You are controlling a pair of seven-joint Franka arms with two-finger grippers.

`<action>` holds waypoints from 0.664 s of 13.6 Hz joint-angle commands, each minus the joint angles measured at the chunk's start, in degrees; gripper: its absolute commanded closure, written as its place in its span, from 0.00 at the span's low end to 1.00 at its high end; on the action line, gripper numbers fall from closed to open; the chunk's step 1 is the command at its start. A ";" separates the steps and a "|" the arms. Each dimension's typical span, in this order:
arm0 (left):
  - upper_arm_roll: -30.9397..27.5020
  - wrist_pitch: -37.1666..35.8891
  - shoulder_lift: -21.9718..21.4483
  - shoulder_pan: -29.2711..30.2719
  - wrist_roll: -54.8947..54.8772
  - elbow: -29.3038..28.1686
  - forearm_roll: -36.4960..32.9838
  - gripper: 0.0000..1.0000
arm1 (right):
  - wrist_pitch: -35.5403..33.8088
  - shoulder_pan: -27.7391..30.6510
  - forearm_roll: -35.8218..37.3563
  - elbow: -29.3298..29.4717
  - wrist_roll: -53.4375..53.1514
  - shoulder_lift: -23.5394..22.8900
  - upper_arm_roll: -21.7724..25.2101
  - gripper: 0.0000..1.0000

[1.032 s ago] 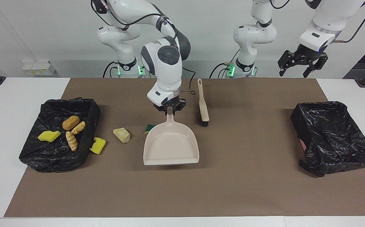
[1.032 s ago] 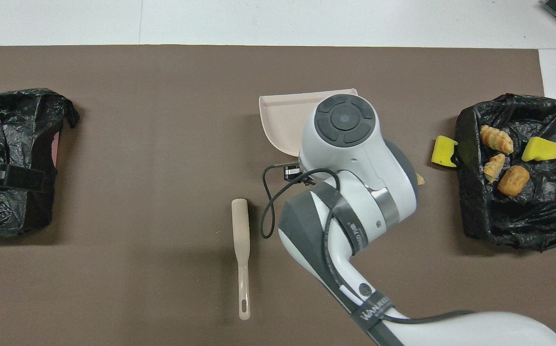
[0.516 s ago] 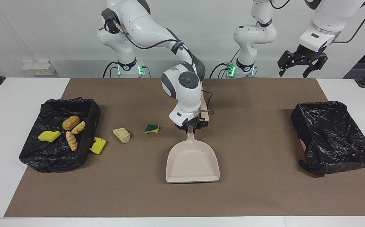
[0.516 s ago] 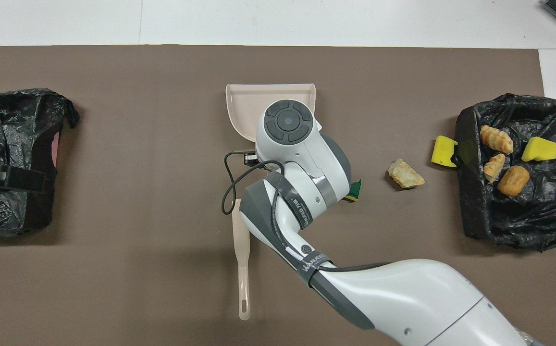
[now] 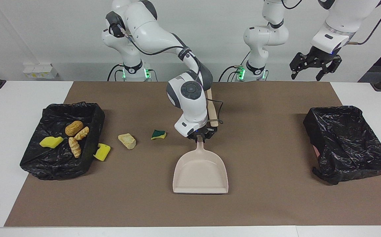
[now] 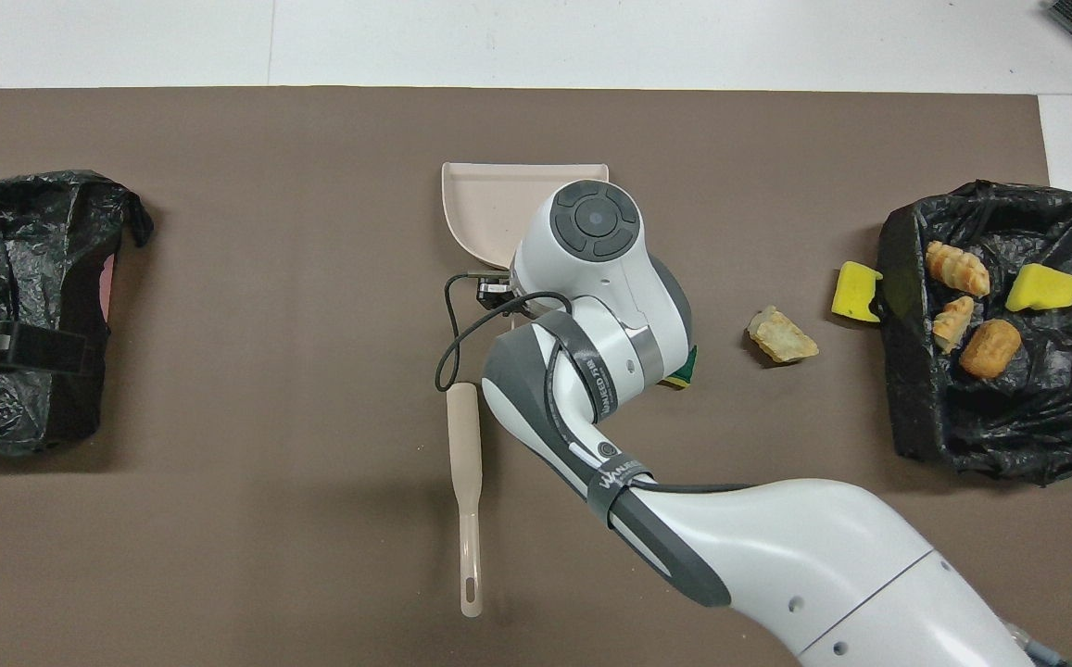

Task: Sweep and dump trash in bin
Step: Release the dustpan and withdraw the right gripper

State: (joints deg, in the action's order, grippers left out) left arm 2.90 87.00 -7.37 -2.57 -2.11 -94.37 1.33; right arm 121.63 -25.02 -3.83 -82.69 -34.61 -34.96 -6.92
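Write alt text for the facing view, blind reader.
The right hand is letting go of a beige dustpan's handle at mid-table. Three scraps lie toward a black-lined bin holding four more; the left hand waits raised.

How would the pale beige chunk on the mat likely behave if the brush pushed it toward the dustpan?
The pale beige chunk looks angular with flat faces, so it would probably slide or tumble, not roll. Its rough, crumbly-looking surface suggests it may drag on the mat and perhaps shed crumbs. It seems small enough to be light.
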 commanded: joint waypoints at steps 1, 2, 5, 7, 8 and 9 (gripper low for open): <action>0.26 2.63 -1.33 0.63 -0.35 -2.04 -0.27 0.00 | 0.81 1.03 -1.00 -1.59 -0.29 1.73 -0.38 0.00; 0.26 4.65 -0.98 0.37 -0.35 -2.30 -0.27 0.00 | 0.46 1.03 -0.48 -1.77 -0.29 2.87 -0.38 0.00; 0.35 12.74 1.47 -0.07 -0.09 -2.39 -0.19 0.00 | -3.06 -0.11 -0.47 -4.83 -1.07 8.14 -0.46 0.00; 0.53 19.22 3.75 -0.42 0.09 -2.13 -0.10 0.00 | -3.94 -3.35 -0.56 -9.74 -2.04 12.61 -0.46 0.00; 0.79 22.56 5.59 -0.51 1.13 -1.52 -0.01 0.00 | -3.94 -4.67 -0.56 -12.38 -3.26 14.64 -0.46 0.00; 1.31 25.12 7.44 -0.60 3.06 -0.82 -0.10 0.00 | -3.94 -5.90 -0.56 -14.23 -4.93 15.96 -0.46 0.00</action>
State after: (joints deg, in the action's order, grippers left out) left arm 3.73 107.54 -2.96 -2.66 -1.44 -96.18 1.39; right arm 116.94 -28.79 -3.83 -89.57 -36.45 -24.20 -7.60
